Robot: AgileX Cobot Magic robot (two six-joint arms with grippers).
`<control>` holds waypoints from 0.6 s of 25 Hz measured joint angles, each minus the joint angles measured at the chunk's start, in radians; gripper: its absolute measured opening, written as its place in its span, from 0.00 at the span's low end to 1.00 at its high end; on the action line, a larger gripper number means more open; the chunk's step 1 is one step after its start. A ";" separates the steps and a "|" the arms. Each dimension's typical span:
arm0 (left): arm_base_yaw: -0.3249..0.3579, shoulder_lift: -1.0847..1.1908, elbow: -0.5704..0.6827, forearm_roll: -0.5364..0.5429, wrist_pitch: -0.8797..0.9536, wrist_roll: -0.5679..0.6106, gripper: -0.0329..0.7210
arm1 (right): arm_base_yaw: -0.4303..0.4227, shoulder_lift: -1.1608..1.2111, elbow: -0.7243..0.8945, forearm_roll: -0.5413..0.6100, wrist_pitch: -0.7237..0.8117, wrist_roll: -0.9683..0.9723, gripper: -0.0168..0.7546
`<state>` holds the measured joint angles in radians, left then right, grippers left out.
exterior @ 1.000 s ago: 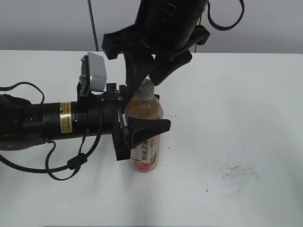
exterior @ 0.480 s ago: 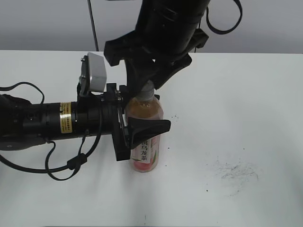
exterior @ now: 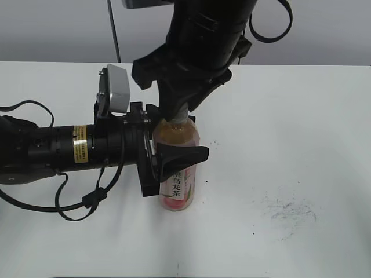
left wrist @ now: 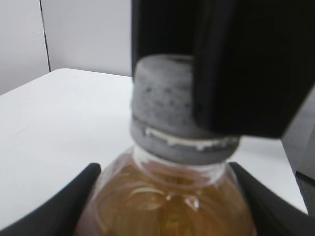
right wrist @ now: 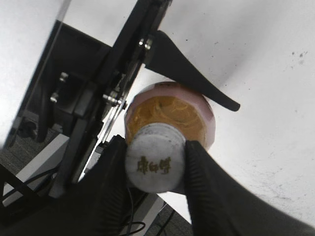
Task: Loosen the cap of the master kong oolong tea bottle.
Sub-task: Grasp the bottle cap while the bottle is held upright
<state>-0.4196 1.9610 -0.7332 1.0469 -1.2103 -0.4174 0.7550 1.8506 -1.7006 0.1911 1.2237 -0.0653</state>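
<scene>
Now the slim clear plastic bottle of amber tea (exterior: 177, 168) stands mid-counter, clamped by the left end effector (exterior: 156, 159). The right end effector (right wrist: 155, 164) seems clamped on the small grey ribbed screw cap (right wrist: 154, 163). A twist presumably comes next.

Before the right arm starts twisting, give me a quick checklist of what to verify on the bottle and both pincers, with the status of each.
1. Bottle upright on the table: ok.
2. Left pincer clamped around the bottle body from the side: ok.
3. Right pincer pads on both sides of the cap: ok in the right wrist view.
4. Grip on the cap firm enough to turn it: cannot tell.
5. Cap seated, ring beneath intact: ok in the left wrist view.
6. Bottle neck free of the left pincer: ok.
</scene>
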 joint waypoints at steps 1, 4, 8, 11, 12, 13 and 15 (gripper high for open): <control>0.000 0.000 0.000 0.000 0.000 0.000 0.64 | 0.000 0.000 0.000 0.000 0.000 -0.027 0.38; 0.000 0.000 0.000 0.000 0.000 0.000 0.64 | 0.000 0.000 0.000 -0.001 0.000 -0.157 0.38; 0.000 0.000 0.000 0.001 0.000 0.000 0.64 | 0.000 0.000 0.000 -0.002 0.000 -0.429 0.38; 0.000 0.000 0.000 0.004 -0.001 0.001 0.64 | 0.000 0.000 0.000 -0.002 0.000 -0.698 0.38; 0.000 0.000 0.000 0.004 -0.001 0.002 0.64 | 0.000 0.000 0.000 -0.002 -0.001 -0.809 0.38; 0.000 0.000 0.000 0.006 -0.001 0.004 0.64 | 0.000 0.000 0.000 -0.002 -0.001 -0.906 0.38; 0.000 0.000 0.000 0.008 -0.002 0.005 0.64 | 0.000 0.000 0.000 -0.001 -0.001 -1.149 0.38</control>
<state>-0.4196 1.9610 -0.7332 1.0547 -1.2124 -0.4121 0.7550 1.8506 -1.7006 0.1902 1.2230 -1.2142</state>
